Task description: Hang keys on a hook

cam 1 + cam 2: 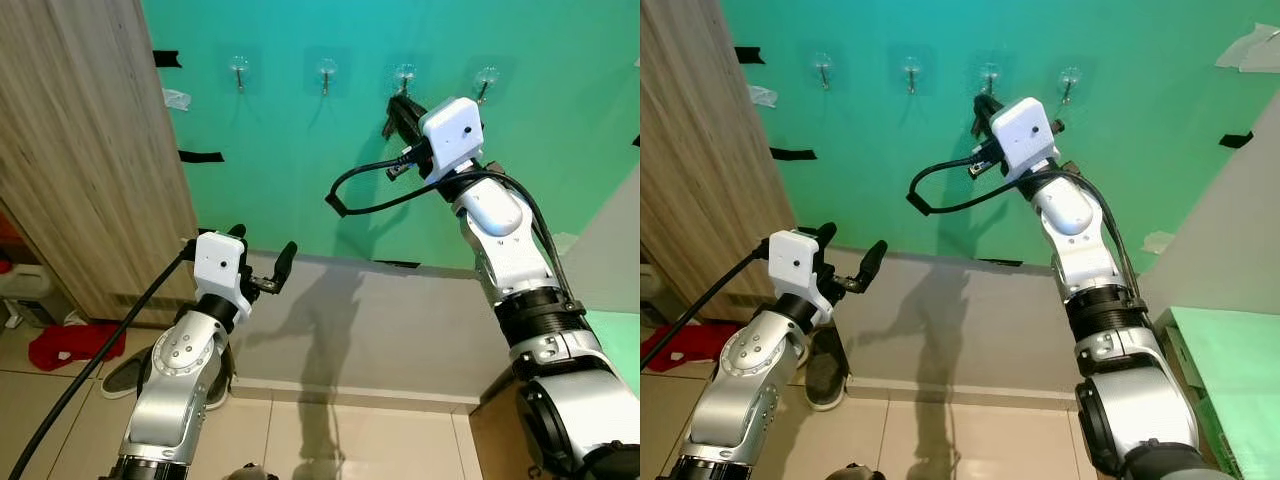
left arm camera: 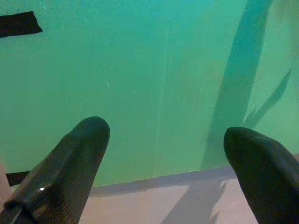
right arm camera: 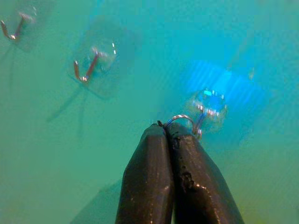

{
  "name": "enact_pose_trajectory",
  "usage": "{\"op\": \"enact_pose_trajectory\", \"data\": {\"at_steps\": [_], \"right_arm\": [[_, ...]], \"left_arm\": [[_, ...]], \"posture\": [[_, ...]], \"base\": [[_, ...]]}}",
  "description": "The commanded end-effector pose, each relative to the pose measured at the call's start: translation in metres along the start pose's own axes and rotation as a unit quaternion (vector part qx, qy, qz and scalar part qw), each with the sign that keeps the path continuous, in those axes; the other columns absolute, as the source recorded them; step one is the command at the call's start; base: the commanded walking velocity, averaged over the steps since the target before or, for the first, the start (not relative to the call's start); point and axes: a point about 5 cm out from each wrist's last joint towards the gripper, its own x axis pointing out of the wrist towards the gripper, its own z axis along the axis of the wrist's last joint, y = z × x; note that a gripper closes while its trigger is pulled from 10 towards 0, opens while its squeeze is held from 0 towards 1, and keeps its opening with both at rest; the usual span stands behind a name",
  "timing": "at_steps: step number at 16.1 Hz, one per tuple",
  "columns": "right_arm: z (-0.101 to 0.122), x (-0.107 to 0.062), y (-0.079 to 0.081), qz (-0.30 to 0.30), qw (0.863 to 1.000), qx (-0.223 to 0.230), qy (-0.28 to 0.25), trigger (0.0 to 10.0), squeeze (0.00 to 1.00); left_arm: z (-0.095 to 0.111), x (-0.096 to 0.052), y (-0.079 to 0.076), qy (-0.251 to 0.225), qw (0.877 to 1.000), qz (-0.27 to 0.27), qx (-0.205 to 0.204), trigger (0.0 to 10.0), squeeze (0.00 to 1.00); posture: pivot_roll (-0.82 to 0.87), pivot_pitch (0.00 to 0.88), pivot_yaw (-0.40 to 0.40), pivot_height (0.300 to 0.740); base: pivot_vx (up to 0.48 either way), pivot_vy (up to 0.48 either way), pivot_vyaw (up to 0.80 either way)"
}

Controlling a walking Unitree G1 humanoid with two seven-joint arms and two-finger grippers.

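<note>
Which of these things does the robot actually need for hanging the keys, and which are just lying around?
Needed: right gripper, key ring, hook at the ring.

Just lying around: three other hooks, black tape strips, wooden cabinet, red cloth, shoe, left gripper.

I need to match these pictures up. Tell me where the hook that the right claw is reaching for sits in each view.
Left eye view: third hook in the row of four, just above the right claw.
Right eye view: same hook, top centre.
Right wrist view: hook just beyond the fingertips.
Left wrist view: green wall lower down.
Shared landmark: the right claw, shut on the key ring.
</note>
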Motion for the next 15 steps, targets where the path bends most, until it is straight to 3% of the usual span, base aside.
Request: {"op": "enact_pose_trajectory", "data": {"at_steps": [1, 3, 6, 7, 8, 12, 13, 15], "right_arm": [[0.006, 0.005, -0.009, -0.017, 1.000, 0.004, -0.009, 0.0, 0.00], [0.007, 0.008, -0.012, -0.020, 1.000, 0.006, -0.009, 0.0, 0.00], [0.002, 0.010, -0.015, -0.028, 0.998, 0.047, 0.003, 0.0, 0.00], [-0.002, 0.010, -0.017, -0.033, 0.995, 0.091, 0.013, 0.0, 0.00], [-0.003, 0.010, -0.018, -0.034, 0.993, 0.108, 0.015, 0.0, 0.00], [-0.009, 0.007, -0.018, -0.033, 0.986, 0.161, 0.021, 0.0, 0.00], [-0.010, 0.005, -0.018, -0.032, 0.987, 0.154, 0.023, 0.0, 0.00], [-0.010, 0.001, -0.016, -0.026, 0.995, 0.096, 0.022, 0.0, 0.00]], "left_arm": [[0.000, -0.001, -0.001, 0.003, 1.000, -0.005, 0.001, 10.0, 0.00], [0.000, -0.001, -0.001, 0.004, 1.000, -0.006, 0.001, 10.0, 0.00], [0.000, 0.000, -0.002, 0.004, 1.000, -0.007, 0.001, 10.0, 0.00], [0.001, -0.001, -0.007, -0.001, 0.998, -0.033, 0.050, 10.0, 0.00], [0.003, -0.001, -0.010, -0.006, 0.997, -0.045, 0.070, 10.0, 0.00], [0.010, -0.002, -0.018, -0.028, 0.989, -0.083, 0.118, 10.0, 0.00], [0.011, -0.002, -0.018, -0.034, 0.989, -0.085, 0.119, 10.0, 0.00], [0.017, -0.002, -0.015, -0.058, 0.991, -0.075, 0.098, 10.0, 0.00]], "posture": [[0.14, 0.000, -0.030, 0.740], [0.14, 0.001, -0.031, 0.740], [0.14, 0.002, -0.035, 0.740], [0.14, 0.004, -0.038, 0.740], [0.14, 0.003, -0.039, 0.740], [0.14, 0.002, -0.041, 0.740], [0.14, 0.000, -0.040, 0.740], [0.14, 0.000, -0.036, 0.740]], "base": [[0.000, 0.000, 0.00], [0.000, 0.000, 0.00], [0.000, 0.000, 0.00], [0.000, 0.000, 0.00], [0.000, 0.000, 0.00], [0.000, 0.000, 0.00], [0.000, 0.000, 0.00], [0.000, 0.000, 0.00]]}}
